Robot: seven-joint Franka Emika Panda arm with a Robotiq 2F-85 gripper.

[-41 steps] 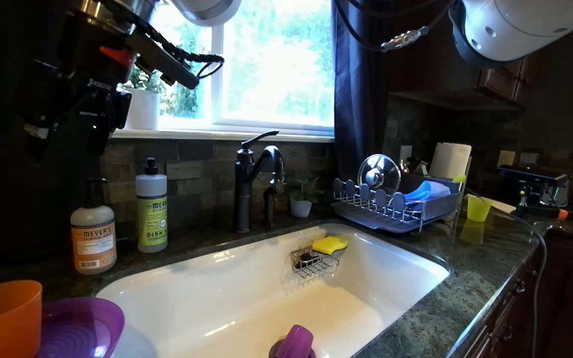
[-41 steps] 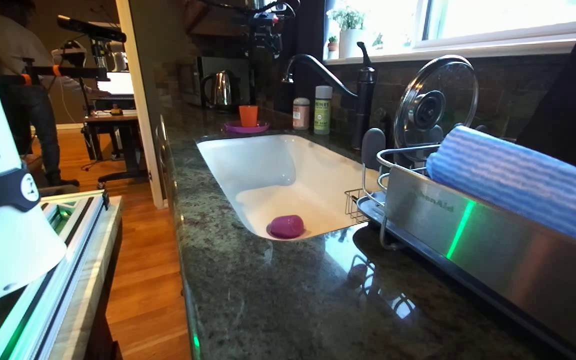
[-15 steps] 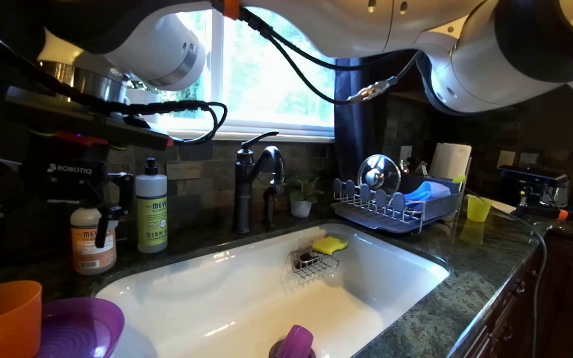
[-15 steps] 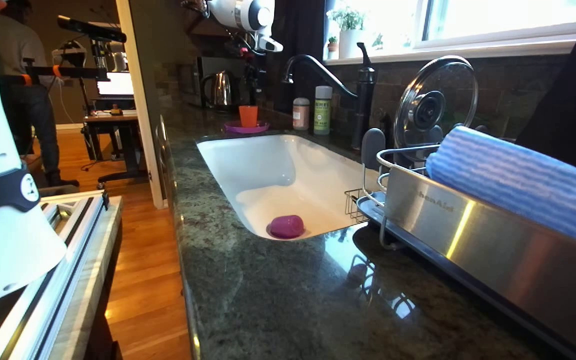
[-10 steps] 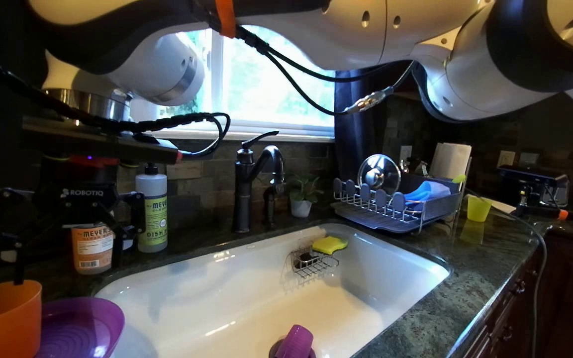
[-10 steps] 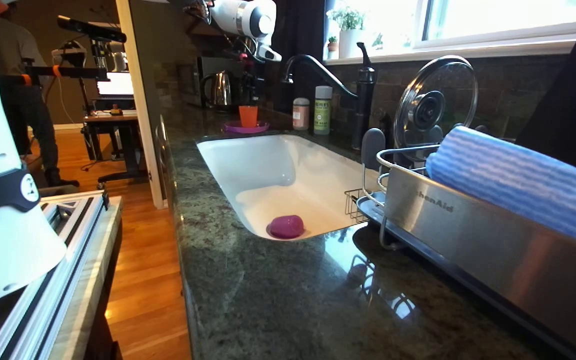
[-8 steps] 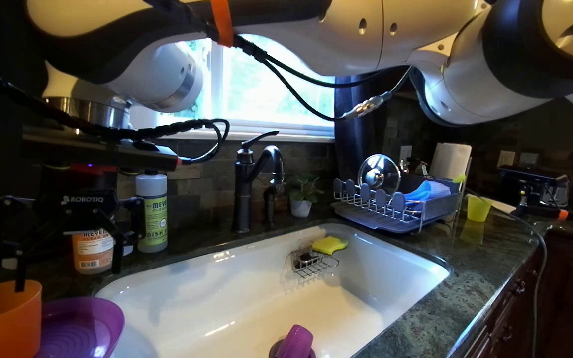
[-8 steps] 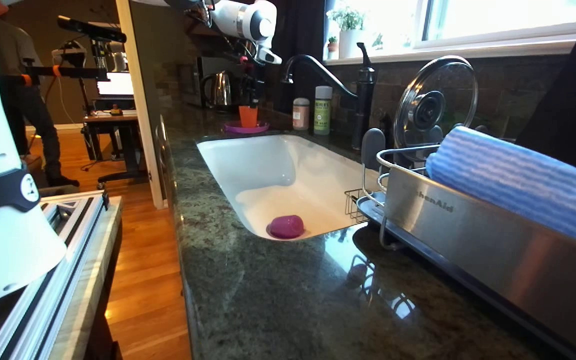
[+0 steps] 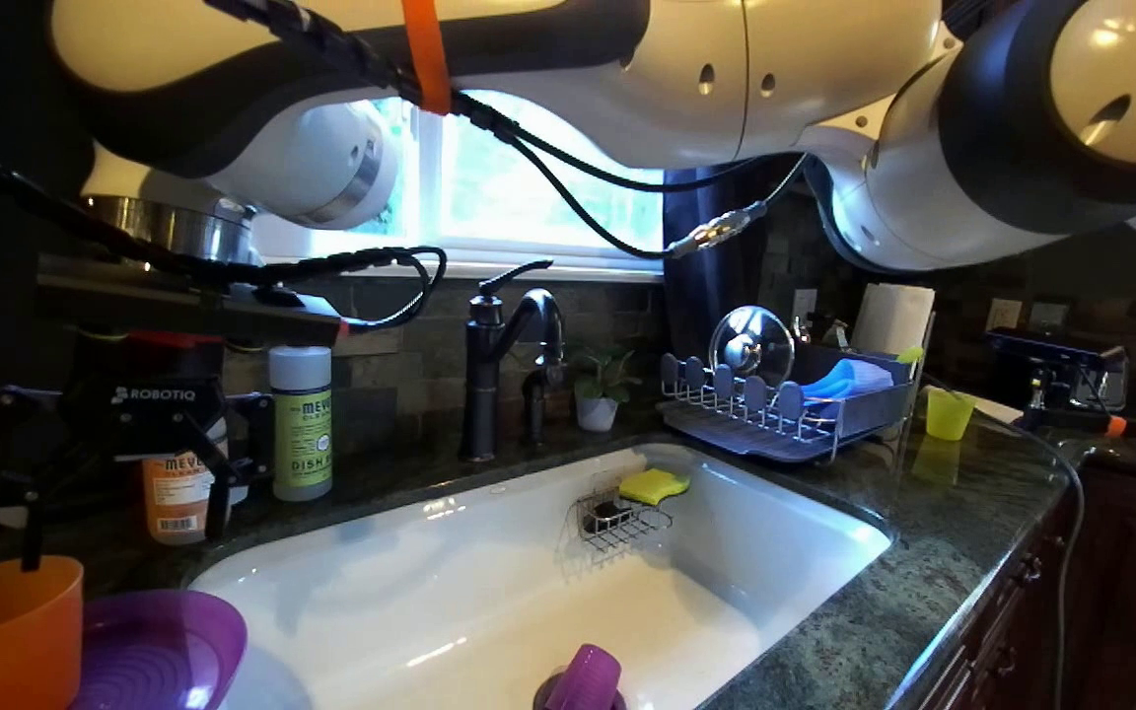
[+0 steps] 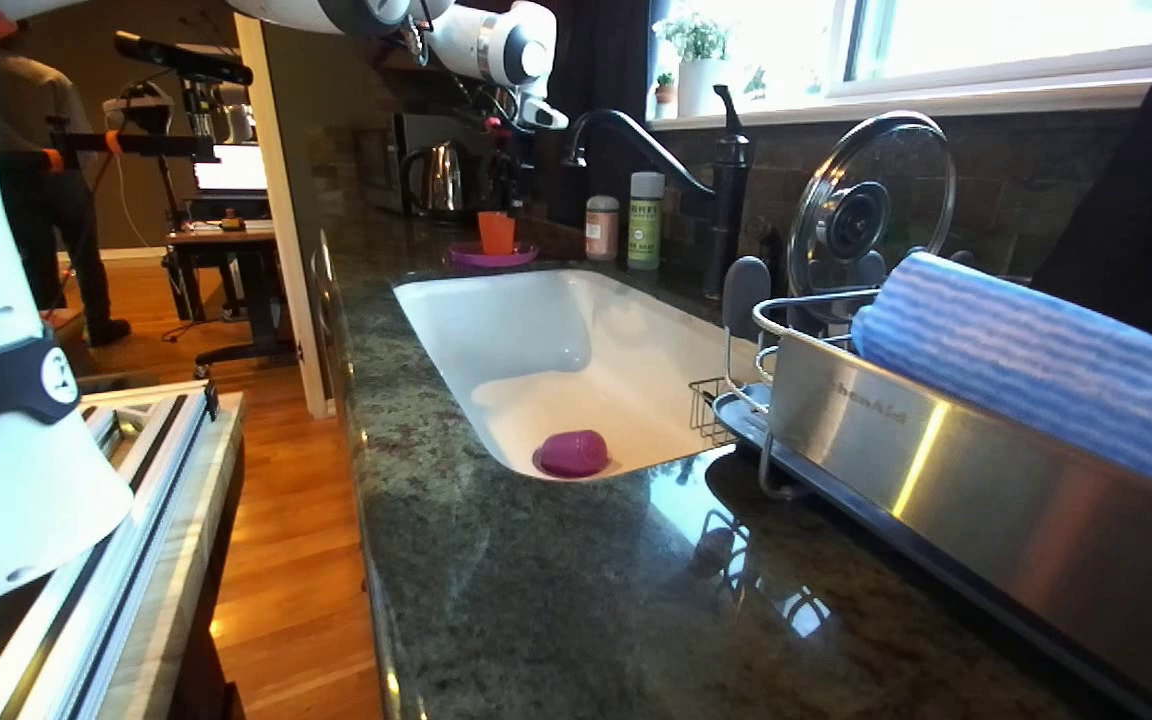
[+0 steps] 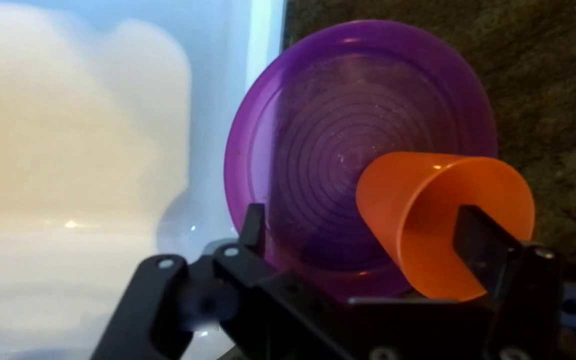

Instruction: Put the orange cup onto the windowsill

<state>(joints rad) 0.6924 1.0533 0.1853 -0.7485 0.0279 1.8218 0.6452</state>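
Note:
The orange cup [image 11: 408,200] stands upright on a purple plate [image 11: 308,125] beside the sink, and both exterior views show it there too. My gripper [image 9: 124,542] is open just above it with nothing between its fingers. In the wrist view one finger [image 11: 480,245] overlaps the cup's mouth, while the opposite one lies over the plate's rim. Whether the first fingertip dips inside the cup, I cannot tell. The pale windowsill [image 10: 1036,98] runs below the bright window; in an exterior view the arm partly covers the window above the sill [image 9: 588,273].
Two soap bottles [image 9: 302,424] stand behind the gripper, near the tall dark faucet [image 9: 482,385]. A white planter [image 10: 701,85] occupies one end of the sill. The sink [image 9: 410,592] holds a purple cup [image 9: 588,675]. A dish rack [image 9: 775,404] sits beyond it.
The arm has come down from high near the window to over the orange cup. Over the last half second the gripper shifts a little sideways. The cup has not moved.

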